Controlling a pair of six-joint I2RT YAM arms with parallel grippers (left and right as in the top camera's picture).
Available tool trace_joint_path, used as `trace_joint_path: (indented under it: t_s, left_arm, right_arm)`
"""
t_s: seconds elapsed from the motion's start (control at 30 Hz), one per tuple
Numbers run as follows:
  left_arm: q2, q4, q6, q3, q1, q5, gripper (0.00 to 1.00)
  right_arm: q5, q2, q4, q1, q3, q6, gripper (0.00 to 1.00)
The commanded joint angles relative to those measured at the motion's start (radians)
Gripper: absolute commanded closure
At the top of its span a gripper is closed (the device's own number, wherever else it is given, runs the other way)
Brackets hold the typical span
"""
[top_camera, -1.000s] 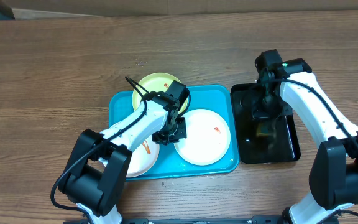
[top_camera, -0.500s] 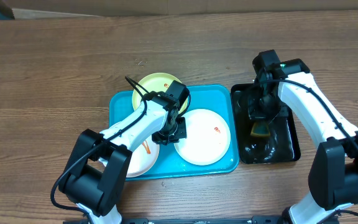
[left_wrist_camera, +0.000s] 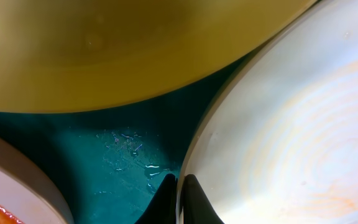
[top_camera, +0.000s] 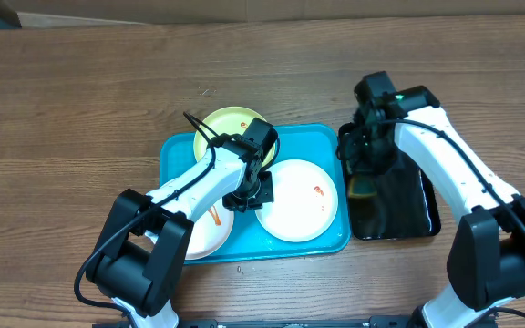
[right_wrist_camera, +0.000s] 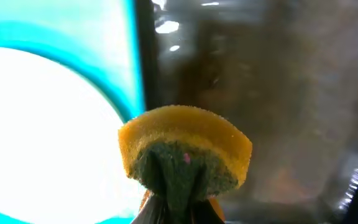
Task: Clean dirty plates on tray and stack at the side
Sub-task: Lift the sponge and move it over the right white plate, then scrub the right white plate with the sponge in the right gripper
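This looks like a robotics lab bench staged as a dishwashing station. Two white-and-black robot arms, the left arm (top_camera: pixel 194 182) and the right arm (top_camera: pixel 445 155), reach over a wood-grain table (top_camera: pixel 80 91) filmed from above. The props are kitchen items laid out for a trial: a turquoise tray (top_camera: pixel 176 150) of plates (top_camera: pixel 294 214) with orange smears, and beside it a glossy black tray (top_camera: pixel 422 214) with a yellow-and-green sponge (right_wrist_camera: pixel 185 152).

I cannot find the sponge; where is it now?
Overhead, the sponge is pinched in the right hand at the black tray's left edge, beside the turquoise tray.
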Motion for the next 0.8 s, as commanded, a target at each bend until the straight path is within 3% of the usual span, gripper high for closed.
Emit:
trace_joint_path:
  t_s: [0.0, 0.17, 0.4, 0.77]
  left_arm:
    - [0.006, 0.006, -0.021, 0.002, 0.011, -0.011, 0.96]
    - [0.006, 0.006, -0.019, 0.002, 0.011, -0.015, 0.96]
    - [0.006, -0.002, -0.020, 0.002, 0.011, -0.015, 0.96]
    - [0.006, -0.005, -0.017, 0.002, 0.011, -0.015, 0.96]
  right_arm:
    - [-0.069, -0.007, 0.021, 0.068, 0.053, 0.001, 0.96]
    - [-0.018, -0.006, 0.090, 0.182, 0.045, 0.002, 0.96]
    - [0.234, -0.006, 0.133, 0.314, -0.002, 0.058, 0.96]
    - [0.241, -0.006, 0.305, 0.336, -0.159, 0.058, 0.96]
